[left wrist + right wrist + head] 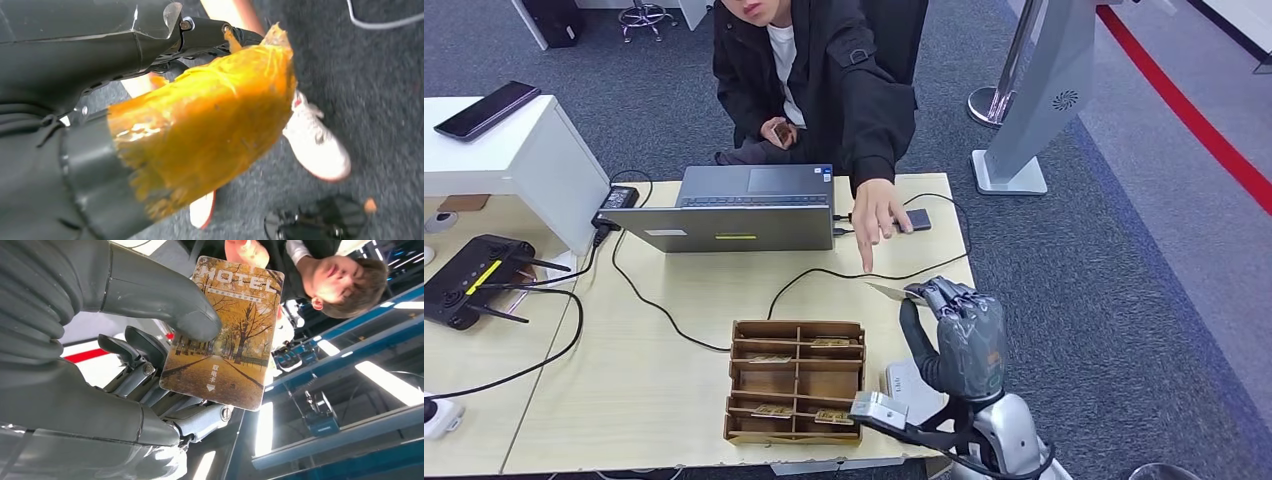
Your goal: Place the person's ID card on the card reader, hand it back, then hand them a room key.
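Room key card (225, 335), printed with autumn trees and the word "MOTEL", sits pinched between the thumb and fingers of the right robot hand (959, 330), raised over the table (664, 360) just right of the wooden compartment tray (796, 382). A seated person's hand (874, 215) reaches down toward the card, beyond the tray. Whether the left robot hand (200, 125), wrapped in orange tape, is apart or closed cannot be told.
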`<act>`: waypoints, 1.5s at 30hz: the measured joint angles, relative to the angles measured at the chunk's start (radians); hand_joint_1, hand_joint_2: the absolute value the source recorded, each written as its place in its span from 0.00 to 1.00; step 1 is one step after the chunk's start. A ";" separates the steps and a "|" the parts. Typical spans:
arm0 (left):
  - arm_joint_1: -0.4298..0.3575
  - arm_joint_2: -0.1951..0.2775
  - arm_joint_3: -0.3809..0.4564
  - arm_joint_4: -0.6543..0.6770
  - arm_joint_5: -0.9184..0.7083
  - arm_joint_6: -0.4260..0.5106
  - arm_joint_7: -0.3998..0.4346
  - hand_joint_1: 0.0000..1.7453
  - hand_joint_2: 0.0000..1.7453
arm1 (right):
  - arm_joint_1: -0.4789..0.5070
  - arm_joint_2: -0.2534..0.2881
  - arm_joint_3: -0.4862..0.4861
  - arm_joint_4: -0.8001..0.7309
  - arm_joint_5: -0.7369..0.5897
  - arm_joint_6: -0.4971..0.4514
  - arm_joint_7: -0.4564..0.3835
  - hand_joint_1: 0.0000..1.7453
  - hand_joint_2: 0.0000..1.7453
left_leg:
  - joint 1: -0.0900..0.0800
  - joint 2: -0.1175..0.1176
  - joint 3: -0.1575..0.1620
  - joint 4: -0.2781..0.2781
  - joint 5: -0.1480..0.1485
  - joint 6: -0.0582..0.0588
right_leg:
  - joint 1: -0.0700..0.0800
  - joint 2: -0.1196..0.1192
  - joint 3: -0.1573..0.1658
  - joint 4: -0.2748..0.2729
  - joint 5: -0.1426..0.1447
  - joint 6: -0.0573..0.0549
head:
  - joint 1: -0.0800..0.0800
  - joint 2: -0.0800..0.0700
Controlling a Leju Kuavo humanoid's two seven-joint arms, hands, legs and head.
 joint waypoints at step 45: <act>-0.018 -0.001 -0.057 0.000 -0.010 0.094 -0.002 0.00 0.00 | -0.152 0.060 0.040 0.154 -0.081 0.056 0.022 0.00 0.00 | 0.000 -0.001 0.000 0.000 0.001 0.000 | 0.001 -0.001 0.000 0.000 0.000 0.000 | 0.000 0.000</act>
